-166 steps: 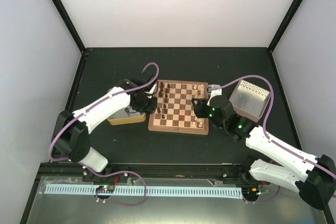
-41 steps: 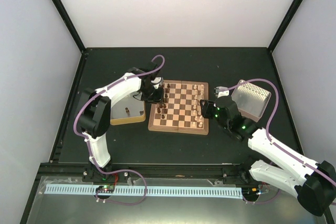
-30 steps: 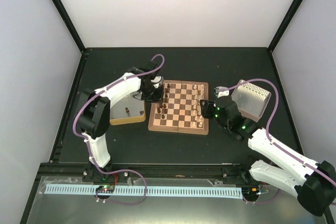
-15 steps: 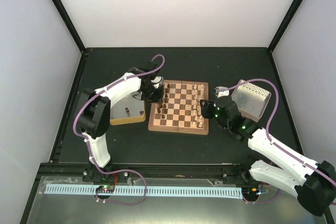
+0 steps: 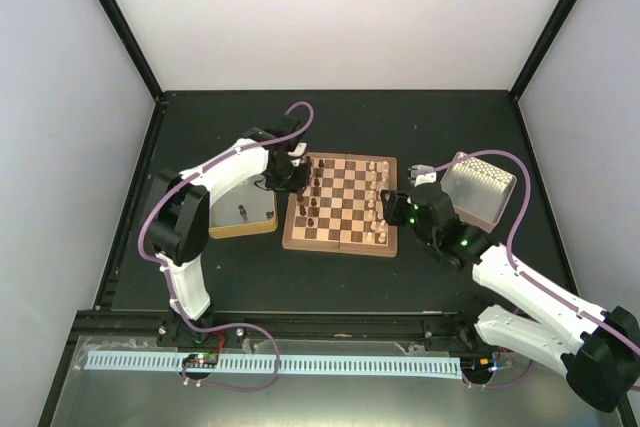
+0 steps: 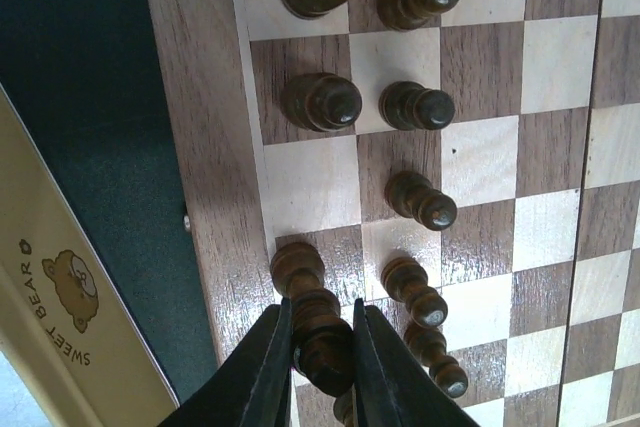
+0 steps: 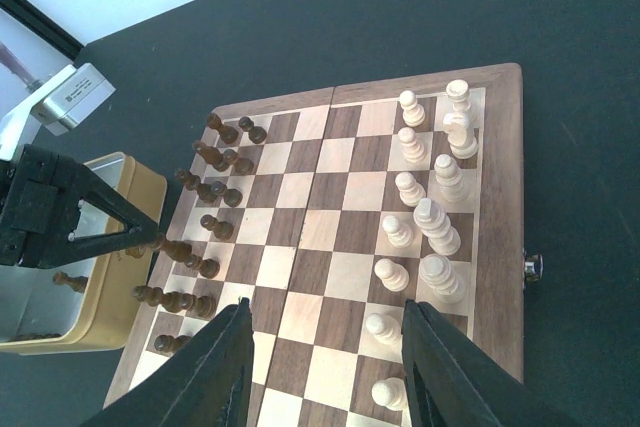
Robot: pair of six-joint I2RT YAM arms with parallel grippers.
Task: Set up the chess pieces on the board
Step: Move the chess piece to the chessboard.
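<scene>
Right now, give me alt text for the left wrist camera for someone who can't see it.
The left gripper pinches a dark brown chess piece standing on an edge square of the chessboard. Other dark brown pieces stand in two rows beside it; a yellowish tin printed SWEET BEAR sits lower left.

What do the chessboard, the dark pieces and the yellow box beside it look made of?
The square checked chessboard looks like wood: grain streaks show on the border and squares, with a satin finish. The dark brown chess pieces seem to be turned, stained wood with a slight sheen. The yellowish rectangular box is probably painted tin, smooth with a printed bear.
</scene>
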